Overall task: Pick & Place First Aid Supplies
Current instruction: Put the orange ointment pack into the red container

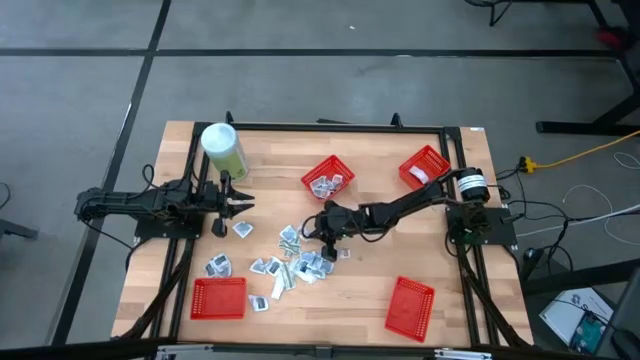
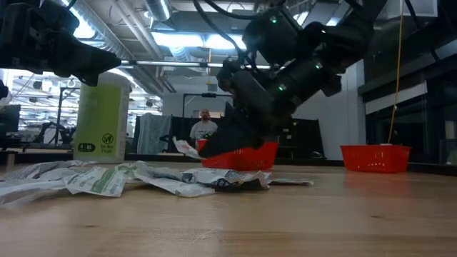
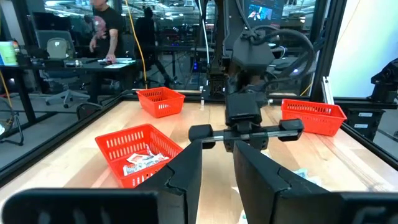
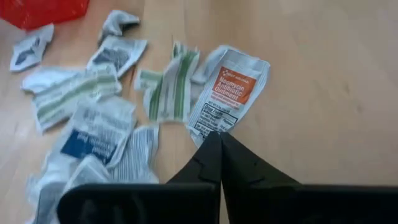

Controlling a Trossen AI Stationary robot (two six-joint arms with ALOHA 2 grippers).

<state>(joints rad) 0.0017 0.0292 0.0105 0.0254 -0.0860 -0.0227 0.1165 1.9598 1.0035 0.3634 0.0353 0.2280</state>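
Right pincer pinching ointment packet

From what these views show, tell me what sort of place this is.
Probably a robotics lab or workshop: a framed wooden table, exposed ceiling ducts and strip lights, and desks with office chairs where people work.

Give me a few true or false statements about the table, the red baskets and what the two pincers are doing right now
1. Four red mesh baskets sit on the wooden table. True.
2. The right pincer is shut on the edge of a white packet with an orange label. True.
3. The left pincer is holding a packet. False: it holds nothing.
4. The tall pale-green canister with a white lid lies on its side. False: it stands upright.
5. Every basket is empty. False: the basket nearest the canister holds packets.
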